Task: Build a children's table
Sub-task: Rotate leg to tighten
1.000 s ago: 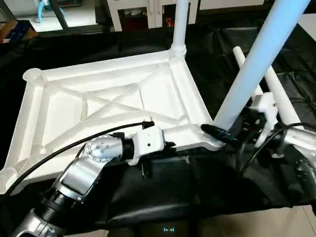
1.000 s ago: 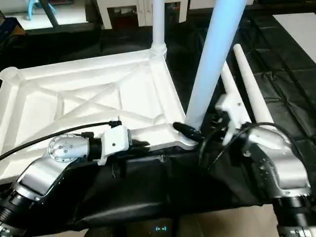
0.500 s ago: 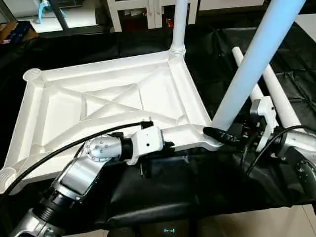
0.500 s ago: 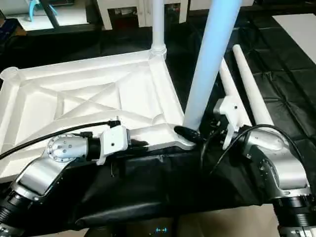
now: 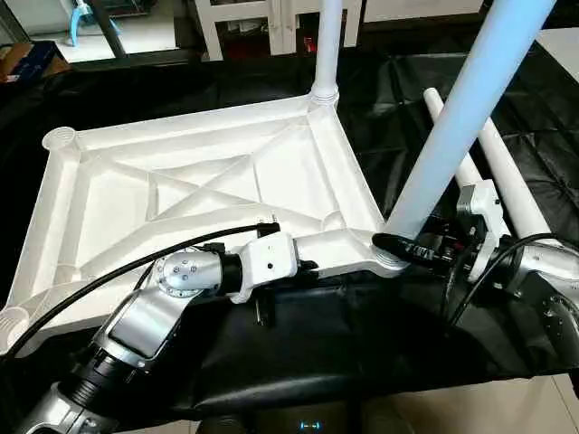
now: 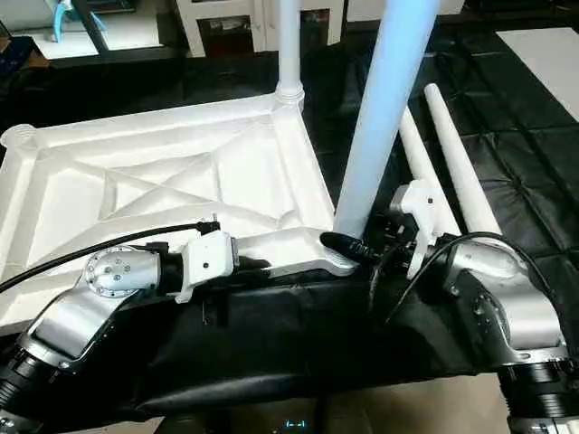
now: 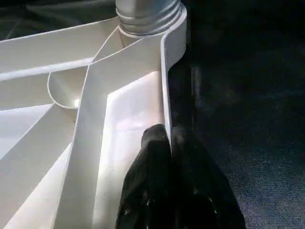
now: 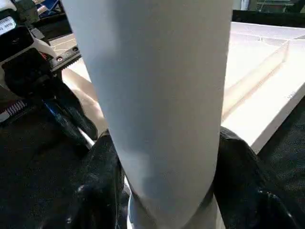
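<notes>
One white table top [image 5: 181, 190] lies upside down on the black sheet [image 5: 362, 344], filling the left and centre of the head views, its X-ribbed underside facing up. Four white legs can be counted: one far leg [image 5: 327, 45] stands upright in the corner socket at top centre, one near leg [image 5: 470, 99] rises tilted from the front right corner socket [image 5: 384, 258] toward the upper right, and two loose legs [image 6: 452, 154] lie side by side on the sheet at the right. Two round corner sockets stand empty at the left, one at the upper left [image 5: 59, 137] and one at the lower left edge.

Compared with a second ago, the right gripper's fingers have drawn in from wide open around the near leg's base, and the leg leans slightly less; the left arm and the table top have not moved.

The left arm reaches in from the lower left, its silver forearm bent toward centre, and the left gripper [image 7: 170, 143] is clenched on the table top's near rim, one finger [image 7: 152, 157] inside the wall and the other outside. The right arm comes from the lower right with the wrist turned inward; the right gripper [image 8: 162, 191] has a black finger [image 8: 102, 181] on each side of the near leg just above the socket, the pads at the tube; whether they press it firmly cannot be told
</notes>
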